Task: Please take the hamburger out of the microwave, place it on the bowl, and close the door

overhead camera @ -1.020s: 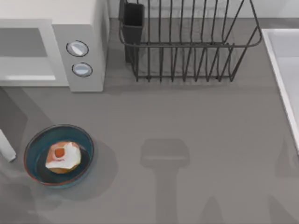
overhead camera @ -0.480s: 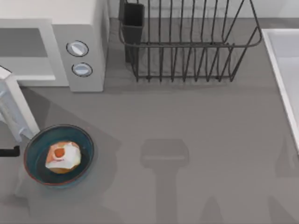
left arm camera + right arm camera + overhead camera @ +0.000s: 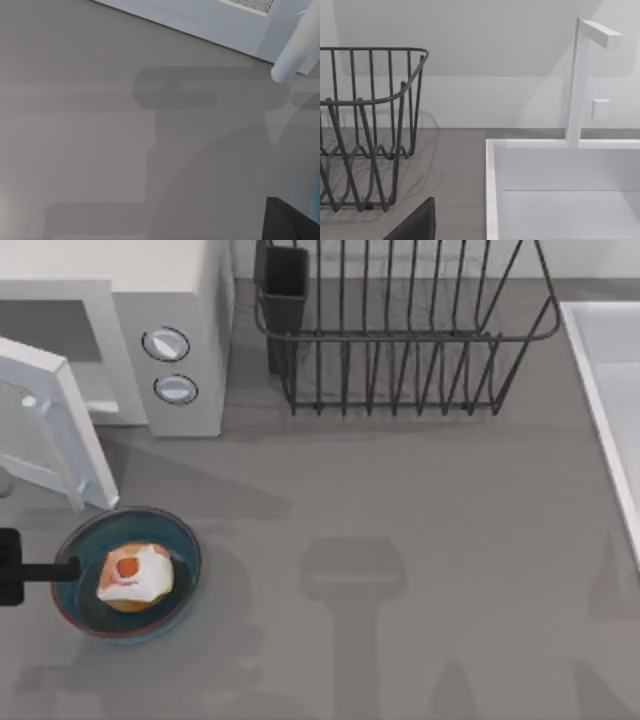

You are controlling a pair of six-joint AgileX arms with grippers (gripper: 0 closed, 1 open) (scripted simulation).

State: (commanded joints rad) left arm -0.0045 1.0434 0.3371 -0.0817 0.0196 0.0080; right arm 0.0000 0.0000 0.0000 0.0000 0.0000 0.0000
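While bowled — hamburger [image 3: 135, 577] beside left hand [image 3: 45, 572]

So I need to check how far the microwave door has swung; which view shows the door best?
The top view: the door stands partly open at the microwave, angled toward the bowl. The left wrist view catches just a strip of the door's lower frame. The right wrist view faces the dish rack and sink.

The door [image 3: 55, 425] and the left tool [image 3: 25, 570] run off the top view's left edge.
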